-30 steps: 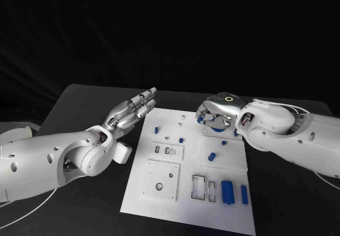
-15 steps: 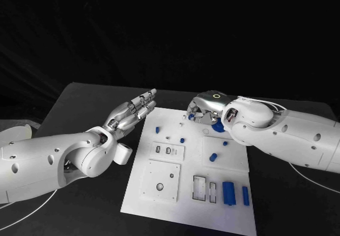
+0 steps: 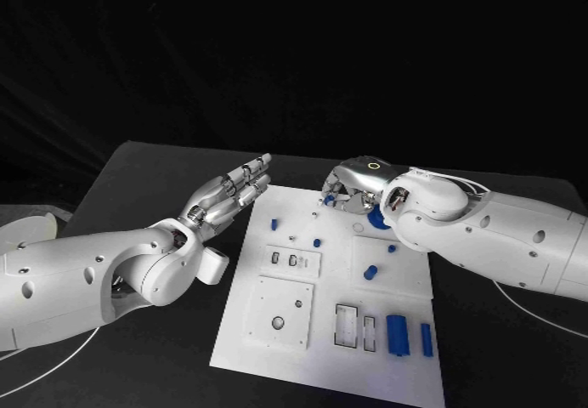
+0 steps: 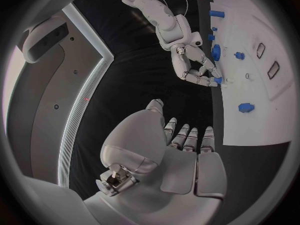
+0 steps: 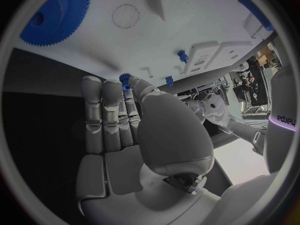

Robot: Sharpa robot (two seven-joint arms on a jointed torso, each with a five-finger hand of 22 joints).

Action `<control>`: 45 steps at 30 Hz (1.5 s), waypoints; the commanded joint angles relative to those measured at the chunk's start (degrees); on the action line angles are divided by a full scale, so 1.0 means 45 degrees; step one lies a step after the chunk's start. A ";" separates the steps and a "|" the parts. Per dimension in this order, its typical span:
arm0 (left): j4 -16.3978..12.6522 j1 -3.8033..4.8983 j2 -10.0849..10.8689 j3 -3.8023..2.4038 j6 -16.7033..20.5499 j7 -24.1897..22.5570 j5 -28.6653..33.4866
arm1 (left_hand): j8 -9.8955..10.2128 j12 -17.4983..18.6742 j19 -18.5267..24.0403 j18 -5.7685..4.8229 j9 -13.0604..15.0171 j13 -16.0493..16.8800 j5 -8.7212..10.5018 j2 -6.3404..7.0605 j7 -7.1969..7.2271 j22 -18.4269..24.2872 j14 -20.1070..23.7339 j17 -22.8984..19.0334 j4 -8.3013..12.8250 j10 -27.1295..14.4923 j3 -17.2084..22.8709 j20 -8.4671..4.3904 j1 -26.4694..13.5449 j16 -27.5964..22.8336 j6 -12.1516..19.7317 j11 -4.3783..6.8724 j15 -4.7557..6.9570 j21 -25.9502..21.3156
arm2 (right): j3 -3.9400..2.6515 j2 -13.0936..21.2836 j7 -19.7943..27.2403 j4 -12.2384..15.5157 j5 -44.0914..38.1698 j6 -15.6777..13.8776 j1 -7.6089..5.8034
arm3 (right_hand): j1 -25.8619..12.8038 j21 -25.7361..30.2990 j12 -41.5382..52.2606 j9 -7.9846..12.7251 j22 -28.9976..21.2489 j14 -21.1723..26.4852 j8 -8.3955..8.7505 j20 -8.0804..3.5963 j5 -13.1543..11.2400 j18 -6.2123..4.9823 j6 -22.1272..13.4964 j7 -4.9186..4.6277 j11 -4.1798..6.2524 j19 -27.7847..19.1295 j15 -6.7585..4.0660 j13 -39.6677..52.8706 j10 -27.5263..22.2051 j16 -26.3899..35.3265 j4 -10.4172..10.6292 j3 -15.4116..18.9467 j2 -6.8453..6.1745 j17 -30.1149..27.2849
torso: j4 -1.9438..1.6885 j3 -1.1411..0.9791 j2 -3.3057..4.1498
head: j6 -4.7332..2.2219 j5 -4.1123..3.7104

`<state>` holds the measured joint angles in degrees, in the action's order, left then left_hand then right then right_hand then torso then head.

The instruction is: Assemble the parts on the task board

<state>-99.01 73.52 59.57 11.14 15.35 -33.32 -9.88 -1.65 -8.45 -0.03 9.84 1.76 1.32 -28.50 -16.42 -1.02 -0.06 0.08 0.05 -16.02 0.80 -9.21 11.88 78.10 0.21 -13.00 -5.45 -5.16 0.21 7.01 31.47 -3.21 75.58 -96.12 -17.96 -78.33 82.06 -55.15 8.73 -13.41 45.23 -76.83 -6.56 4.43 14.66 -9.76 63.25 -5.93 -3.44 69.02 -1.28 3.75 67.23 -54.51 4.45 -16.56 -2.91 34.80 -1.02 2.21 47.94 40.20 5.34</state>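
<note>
I see my right hand (image 3: 353, 189) pinching a small blue gear (image 5: 124, 78) at the board's (image 3: 294, 340) twelve o'clock edge; its axis I cannot tell. Left hand (image 3: 230, 195) released, flat.

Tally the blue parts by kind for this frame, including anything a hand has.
Large blue gear on the task board: 1
Small blue gear pinched by the right hand: 1
Short blue pieces on the board: 5
Long blue pieces on the board: 2
Total: 9
</note>
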 commanded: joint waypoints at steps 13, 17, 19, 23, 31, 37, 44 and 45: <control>0.0090 0.0009 -0.0042 -0.0001 -0.0344 -0.0085 -0.0012 | -0.0088 -0.0082 0.0007 0.0114 0.0012 0.0017 -0.0133 -0.0003 -0.0069 0.0013 -0.0017 -0.0011 0.0034 -0.0001 0.0158 0.0121 0.0241 -0.0047 -0.0030 -0.0138 -0.0152 -0.0047 | -0.0026 0.0173 0.0019 0.0022 0.0088 -0.0915 0.0053 | 0.0047 -0.0250 -0.0069 -0.0200 0.0271 -0.0163 -0.0073 0.0057 0.0303 0.0217 0.0217 -0.0014 0.0051 0.0113 0.0001 0.0038 0.0404 -0.0157 -0.0111 -0.0128 -0.0111 0.0130 | 0.0031 -0.0019 -0.0004 | -0.0033 0.0052; 0.0105 0.0008 -0.0062 0.0001 -0.0356 -0.0079 -0.0012 | -0.0088 -0.0082 0.0007 0.0114 0.0012 0.0017 -0.0133 -0.0003 -0.0069 0.0013 -0.0017 -0.0011 0.0034 -0.0001 0.0158 0.0121 0.0241 -0.0047 -0.0030 -0.0138 -0.0152 -0.0047 | -0.0029 0.0127 0.0011 0.0041 0.0129 -0.0801 0.0058 | 0.0011 -0.0261 -0.0142 -0.0208 0.0302 -0.0158 -0.0002 0.0077 0.0302 0.0217 0.0100 -0.0060 0.0018 0.0092 0.0029 0.0022 0.0360 -0.0141 -0.0097 -0.0150 -0.0121 0.0104 | 0.0018 -0.0008 -0.0006 | -0.0001 0.0017; 0.0112 0.0008 -0.0078 0.0003 -0.0352 -0.0076 -0.0011 | -0.0088 -0.0091 0.0007 0.0114 0.0012 0.0018 -0.0149 -0.0003 -0.0071 0.0013 -0.0017 -0.0011 0.0042 -0.0001 0.0169 0.0128 0.0258 -0.0047 -0.0033 -0.0141 -0.0160 -0.0047 | -0.0030 0.0126 0.0004 0.0062 0.0140 -0.0710 0.0059 | 0.0001 -0.0262 -0.0179 -0.0210 0.0314 -0.0150 0.0030 0.0087 0.0293 0.0216 0.0049 -0.0072 0.0007 0.0078 0.0038 0.0015 0.0330 -0.0131 -0.0093 -0.0167 -0.0121 0.0091 | 0.0000 -0.0003 -0.0012 | 0.0030 0.0053; 0.0102 0.0008 -0.0054 0.0009 -0.0349 -0.0049 0.0038 | -0.0088 -0.0095 0.0006 0.0113 0.0012 0.0019 -0.0169 0.0001 -0.0073 0.0013 -0.0017 -0.0011 0.0057 -0.0001 0.0182 0.0136 0.0282 -0.0047 -0.0029 -0.0145 -0.0168 -0.0047 | -0.0031 0.0109 -0.0010 0.0028 0.0153 -0.0637 0.0062 | -0.0016 -0.0267 -0.0211 -0.0210 0.0331 -0.0141 0.0060 0.0095 0.0276 0.0216 0.0004 -0.0083 -0.0005 0.0068 0.0046 0.0011 0.0307 -0.0123 -0.0081 -0.0181 -0.0116 0.0081 | 0.0017 -0.0004 0.0001 | 0.0035 0.0075; 0.0112 0.0008 -0.0056 0.0015 -0.0346 -0.0028 0.0116 | -0.0091 -0.0114 0.0003 0.0111 0.0015 0.0021 -0.0221 0.0007 -0.0076 0.0010 -0.0017 -0.0011 0.0095 0.0001 0.0217 0.0152 0.0344 -0.0047 -0.0047 -0.0153 -0.0182 -0.0044 | -0.0031 -0.0034 -0.0010 -0.0099 0.0184 -0.0506 0.0064 | -0.0042 -0.0276 -0.0252 -0.0213 0.0361 -0.0119 0.0100 0.0111 0.0238 0.0219 -0.0054 -0.0101 -0.0027 0.0052 0.0066 0.0009 0.0287 -0.0096 -0.0061 -0.0202 -0.0104 0.0046 | 0.0012 0.0009 -0.0007 | 0.0032 0.0054; 0.0125 0.0008 -0.0076 0.0015 -0.0379 0.0005 0.0126 | -0.0092 -0.0123 0.0004 0.0108 0.0015 0.0021 -0.0279 0.0016 -0.0079 0.0011 -0.0017 -0.0011 0.0156 0.0002 0.0266 0.0168 0.0429 -0.0047 -0.0049 -0.0172 -0.0201 -0.0045 | -0.0031 -0.0119 -0.0013 -0.0136 0.0213 -0.0483 0.0075 | -0.0065 -0.0286 -0.0270 -0.0215 0.0382 -0.0115 0.0117 0.0118 0.0206 0.0221 -0.0078 -0.0107 -0.0034 0.0047 0.0073 0.0009 0.0277 -0.0100 -0.0046 -0.0204 -0.0107 0.0053 | 0.0000 0.0008 -0.0013 | 0.0031 0.0032; 0.0139 0.0008 -0.0076 0.0016 -0.0411 0.0045 0.0129 | -0.0094 -0.0135 0.0000 0.0106 0.0017 0.0023 -0.0334 0.0020 -0.0091 0.0008 -0.0017 -0.0011 0.0200 0.0003 0.0301 0.0180 0.0486 -0.0047 -0.0060 -0.0180 -0.0214 -0.0041 | -0.0031 -0.0175 -0.0003 -0.0167 0.0401 -0.0411 0.0083 | -0.0118 -0.0265 -0.0338 -0.0201 0.0393 -0.0093 0.0223 0.0145 0.0135 0.0212 -0.0233 -0.0154 -0.0062 -0.0003 0.0099 0.0011 0.0246 -0.0084 -0.0009 -0.0234 -0.0119 0.0029 | 0.0008 0.0007 -0.0011 | 0.0012 0.0062; 0.0145 0.0008 -0.0078 0.0016 -0.0415 0.0047 0.0129 | -0.0094 -0.0135 0.0000 0.0106 0.0017 0.0023 -0.0334 0.0020 -0.0091 0.0008 -0.0017 -0.0011 0.0200 0.0003 0.0301 0.0180 0.0486 -0.0047 -0.0060 -0.0180 -0.0214 -0.0041 | -0.0031 -0.0183 -0.0001 -0.0170 0.0429 -0.0398 0.0083 | -0.0123 -0.0264 -0.0343 -0.0199 0.0396 -0.0090 0.0233 0.0147 0.0131 0.0211 -0.0247 -0.0159 -0.0065 -0.0006 0.0101 0.0011 0.0244 -0.0082 -0.0006 -0.0237 -0.0120 0.0026 | 0.0008 0.0006 -0.0004 | 0.0005 0.0059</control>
<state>-98.34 73.52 59.35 11.22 14.76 -32.83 -9.37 -1.96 -8.89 -0.02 9.83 1.74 1.36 -29.65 -16.35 -1.22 -0.08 -0.05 0.08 -15.14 0.80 -8.02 12.28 79.83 0.21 -13.21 -5.86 -5.85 0.21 6.91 30.74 -3.21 74.90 -94.67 -20.47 -77.99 81.37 -56.23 7.52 -14.41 46.94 -77.27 -5.73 4.93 15.61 -9.76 62.50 -6.63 -3.70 69.07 -1.25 3.71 68.16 -54.86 4.36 -17.27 -3.59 34.97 -0.97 2.24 47.88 40.29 5.64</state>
